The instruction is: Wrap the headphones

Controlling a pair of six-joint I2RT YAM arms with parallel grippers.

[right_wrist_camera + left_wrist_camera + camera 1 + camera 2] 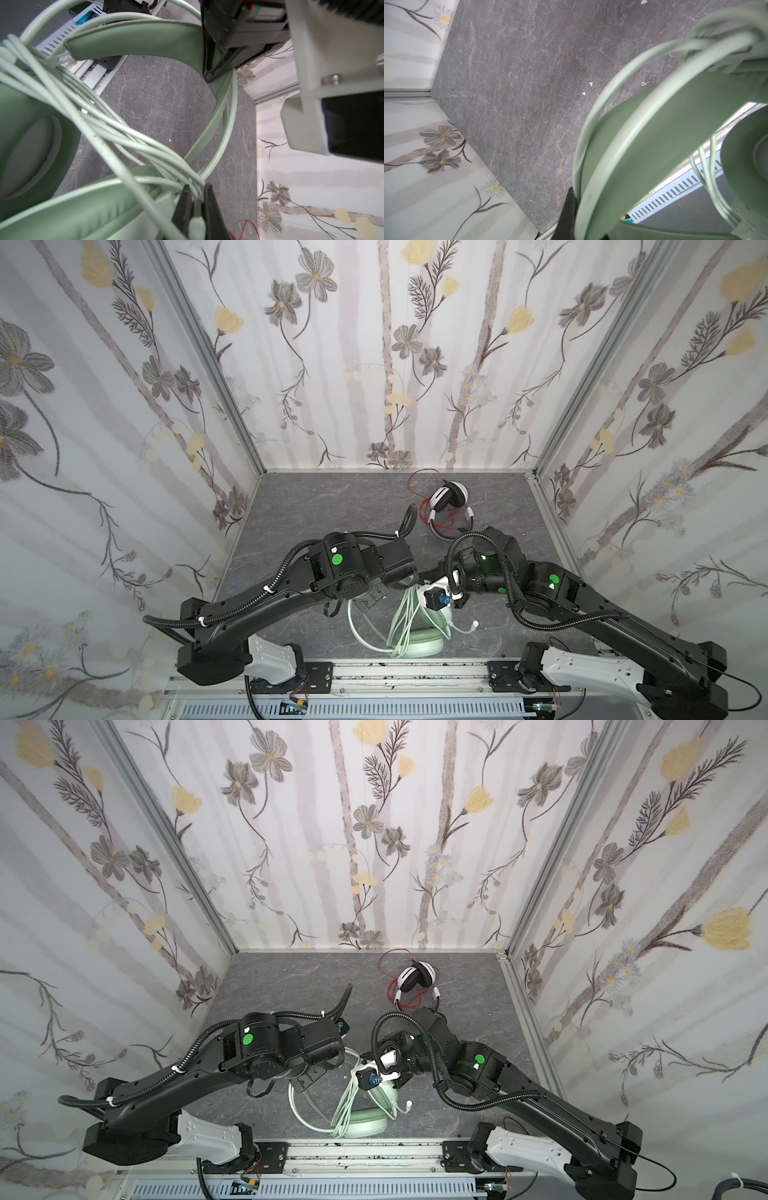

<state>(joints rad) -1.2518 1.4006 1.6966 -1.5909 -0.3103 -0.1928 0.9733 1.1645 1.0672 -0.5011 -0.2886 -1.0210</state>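
The mint-green headphones [417,645] are near the front middle in both top views, with one ear cup [365,1125] low by the rail. My left gripper [586,207] is shut on their padded headband [135,39]; one of its black fingers [209,68] shows in the right wrist view. My right gripper [196,193] is shut on a bundle of several loops of the pale green cord [401,614]. The cord's white plug end [473,625] sticks out to the right. The white-and-black headphones [446,499] lie at the back with their red cord [415,485] loose around them.
The floor is grey stone-patterned [316,506], closed in by floral walls at the left, back and right. An aluminium rail [395,672] carrying both arm bases runs along the front edge. The right arm's wrist is close to the white-and-black headset.
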